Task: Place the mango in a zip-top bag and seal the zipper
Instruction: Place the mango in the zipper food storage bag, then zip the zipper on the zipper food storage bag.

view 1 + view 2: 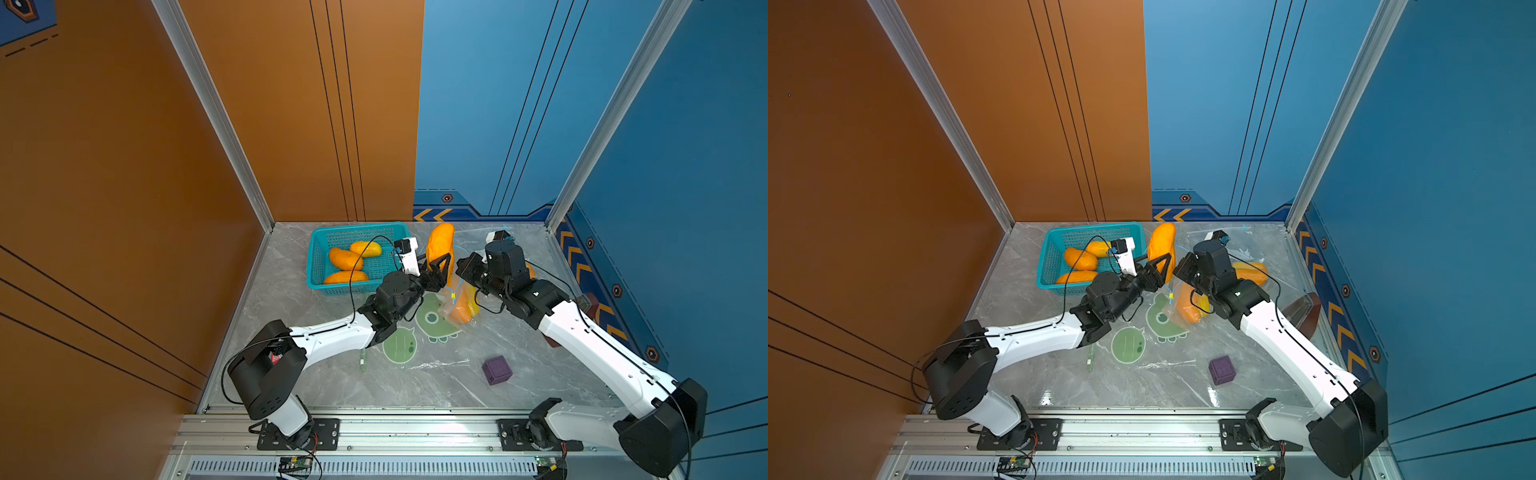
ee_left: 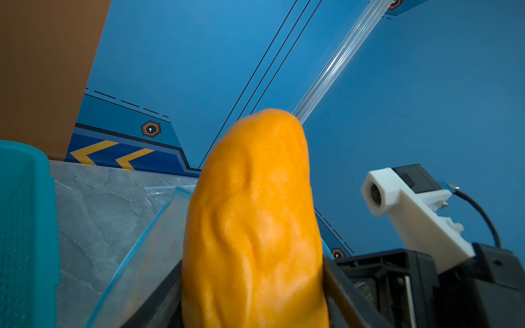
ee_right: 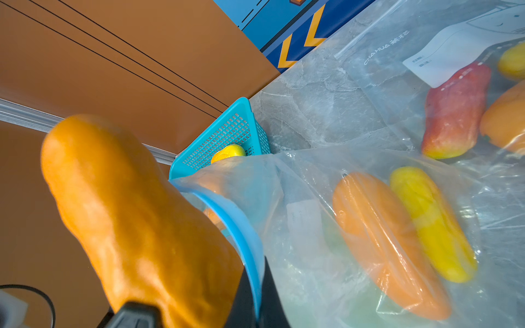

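One long orange mango (image 1: 440,241) upright, three in teal mesh basket (image 1: 316,257).
Left gripper (image 1: 441,262) clamps its lower end; right gripper (image 1: 462,266) pinches clear zip-top bag (image 1: 457,309) rim.

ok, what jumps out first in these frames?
The orange mango stands upright in the left gripper, beside the teal basket holding three more mangoes. Next to it, the right gripper pinches the blue rim of a zip-top bag already holding orange and yellow fruit.

Grey marble table (image 1: 332,386) bears a teal basket (image 1: 316,266), zip-top bag (image 1: 451,305) and purple cube (image 1: 497,370).
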Motion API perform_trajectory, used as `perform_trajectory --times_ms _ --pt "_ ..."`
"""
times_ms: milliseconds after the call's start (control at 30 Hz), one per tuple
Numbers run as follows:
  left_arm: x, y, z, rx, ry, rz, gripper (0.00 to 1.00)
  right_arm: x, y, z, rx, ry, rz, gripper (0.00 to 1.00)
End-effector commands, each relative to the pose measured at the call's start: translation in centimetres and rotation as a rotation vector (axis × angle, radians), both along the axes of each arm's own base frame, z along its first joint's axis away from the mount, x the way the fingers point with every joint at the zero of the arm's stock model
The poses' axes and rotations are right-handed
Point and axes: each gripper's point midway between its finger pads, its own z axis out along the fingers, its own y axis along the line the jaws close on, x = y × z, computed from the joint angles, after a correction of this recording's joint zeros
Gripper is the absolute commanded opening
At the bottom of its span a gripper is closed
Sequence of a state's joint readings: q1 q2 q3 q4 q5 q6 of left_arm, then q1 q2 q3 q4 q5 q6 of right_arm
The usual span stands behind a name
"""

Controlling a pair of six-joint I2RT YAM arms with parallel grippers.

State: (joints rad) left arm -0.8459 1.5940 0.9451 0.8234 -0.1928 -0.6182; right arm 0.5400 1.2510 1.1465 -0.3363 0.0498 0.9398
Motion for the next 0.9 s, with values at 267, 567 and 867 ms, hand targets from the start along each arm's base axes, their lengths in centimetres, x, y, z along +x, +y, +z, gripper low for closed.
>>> perform_trajectory --times_ms 267,567,867 --pt "-0.9 -1.1 -0.2 -0.005 -0.015 -0.056 0.83 0.6 -0.9 2.5 0.000 -0.071 -0.024 0.00" --pt "-1.1 -0.3 0.9 -0.001 -0.045 -0.036 0.85 0.5 -1.1 2.7 -0.004 -0.076 -0.025 0.00" --pt "-1.5 3.4 4.1 -0.062 -0.083 -0.006 0.92 0.3 -1.2 2.7 -0.047 -0.070 -0.001 0.00"
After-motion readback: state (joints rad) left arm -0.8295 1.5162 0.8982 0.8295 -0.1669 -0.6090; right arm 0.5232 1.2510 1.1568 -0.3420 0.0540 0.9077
